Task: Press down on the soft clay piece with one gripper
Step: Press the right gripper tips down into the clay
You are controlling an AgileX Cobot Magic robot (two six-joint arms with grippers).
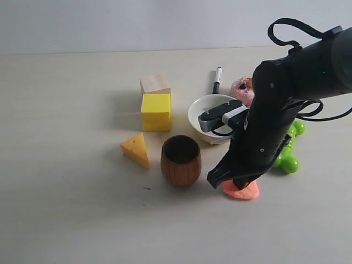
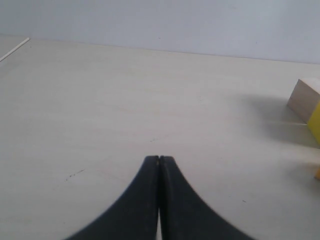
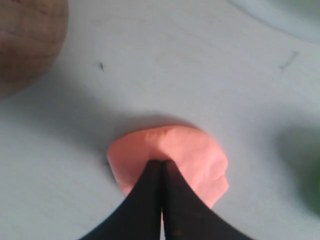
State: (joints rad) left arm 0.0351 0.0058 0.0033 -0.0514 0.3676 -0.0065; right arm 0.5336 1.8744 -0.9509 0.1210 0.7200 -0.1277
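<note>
Nearest the camera, the soft clay piece (image 1: 245, 192) lies flat on the bench (image 1: 66, 220), just right of the wooden cup (image 1: 181, 160). The right end effector (image 3: 161, 162) has its jaws pinched fully together with nothing in them, tips sitting on the clay. Shut makes sense, since it gives one blunt point to push with. Looks like the press is on. Further back are the cheese wedge (image 1: 136, 149), white bowl (image 1: 193, 113) and yellow block (image 1: 156, 111), none touching the clay. The left end effector (image 2: 159, 158) is closed and empty too, over bare bench, probably just out of the way.

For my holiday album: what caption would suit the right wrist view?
Shut gripper with its tip on the orange clay, wooden cup nearby.
</note>
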